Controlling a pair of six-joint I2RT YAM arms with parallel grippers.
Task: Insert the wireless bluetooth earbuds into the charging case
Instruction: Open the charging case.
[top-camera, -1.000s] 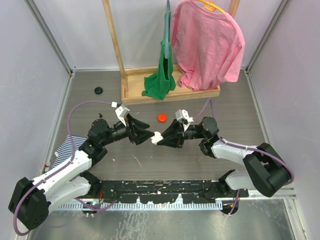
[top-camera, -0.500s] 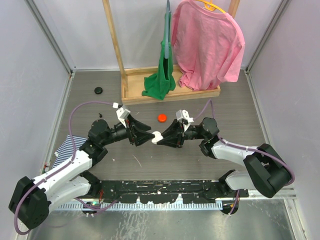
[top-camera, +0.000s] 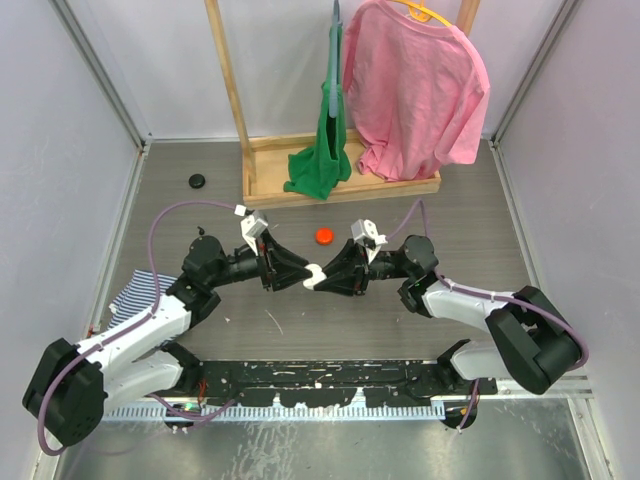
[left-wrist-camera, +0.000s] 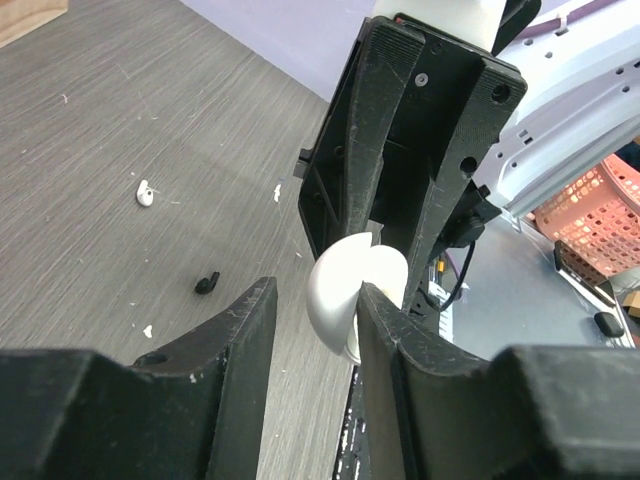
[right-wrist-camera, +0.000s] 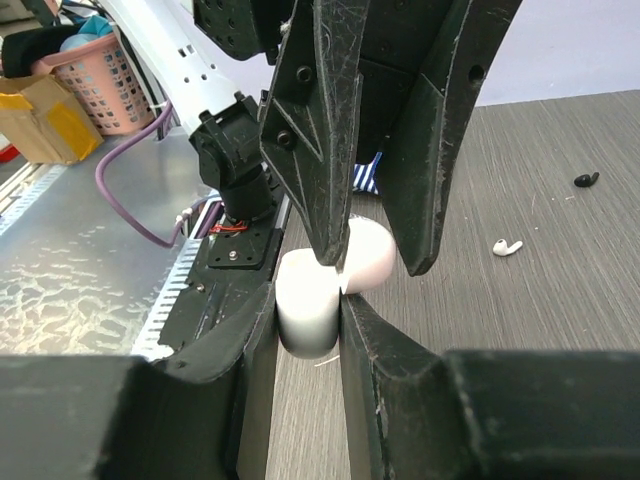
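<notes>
My right gripper is shut on the white charging case and holds it above the table's middle. In the right wrist view the case body sits between my fingers, with its lid hinged open beyond them. My left gripper is open and meets the case from the left. In the left wrist view the lid lies between its fingers, against the right finger. A white earbud and a small black earbud-like piece lie on the table. Both also show in the right wrist view: the white earbud and the black piece.
A red cap lies just behind the grippers. A black disc sits at the far left. A wooden rack with a pink shirt and a green cloth stands at the back. A striped cloth lies at the left.
My left arm has shifted a little to the right, bringing its open fingers up to the case. The right gripper and the case have stayed in place.
</notes>
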